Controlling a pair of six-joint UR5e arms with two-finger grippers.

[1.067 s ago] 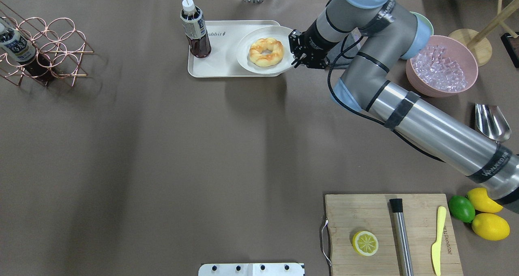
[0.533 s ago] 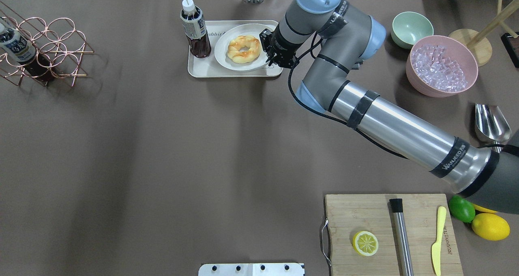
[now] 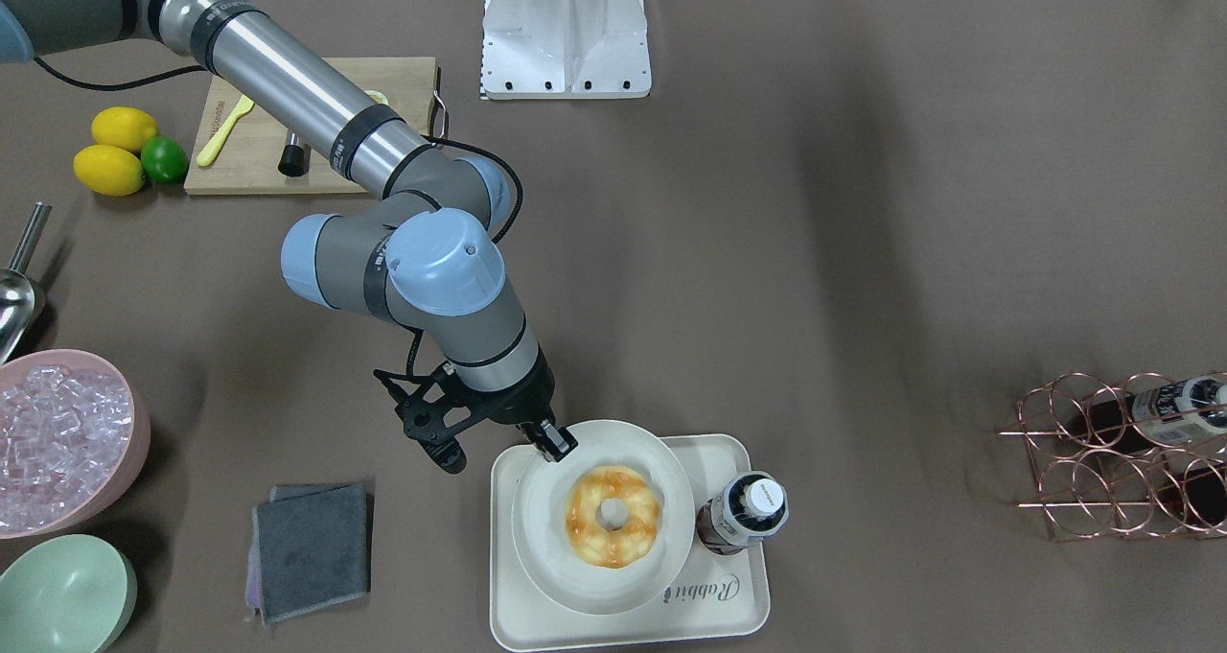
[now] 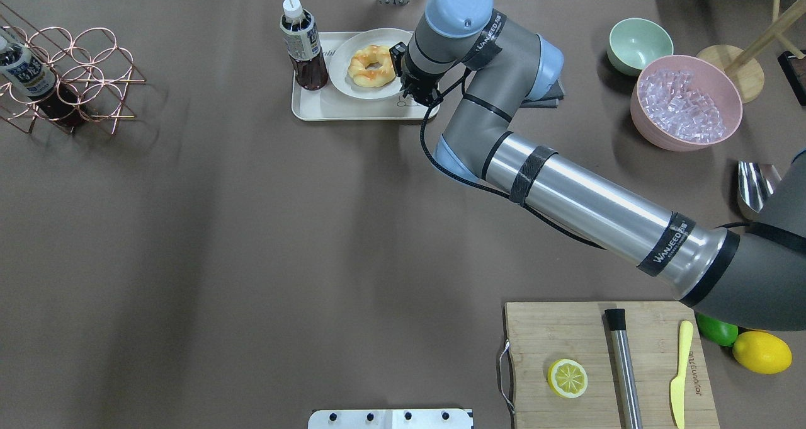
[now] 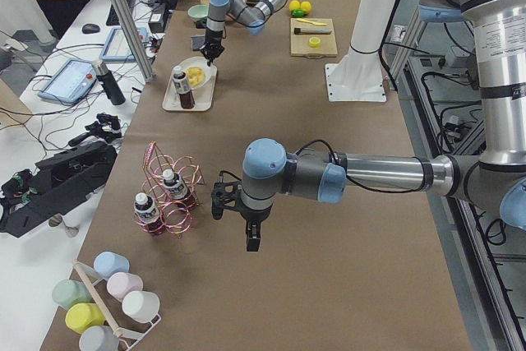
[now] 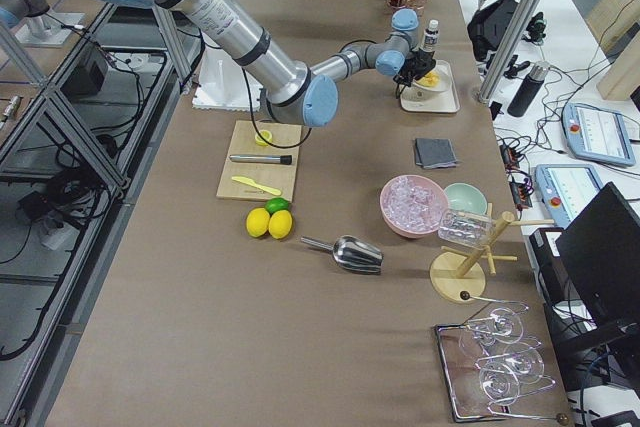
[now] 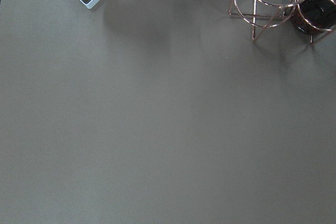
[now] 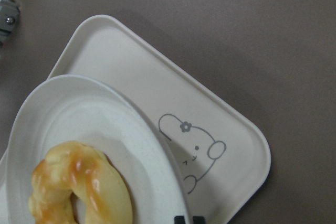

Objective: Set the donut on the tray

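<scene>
the glossy golden braided donut (image 4: 371, 66) lies flat on a round white plate (image 4: 340, 81) over the cream tray (image 4: 352, 110) (rabbit drawing showing), which sits level near the table's far side.

We saw a brown table (image 4: 252, 227). Toward its far edge lay the tray (image 4: 340, 109), with a wire rack (image 4: 75, 76) to the left and a green bowl (image 4: 636, 43) and pink bowl (image 4: 656, 137) to the right. A board (image 4: 554, 328), lemon (image 4: 762, 352) and lime (image 4: 718, 329) lay on the near side.
</scene>
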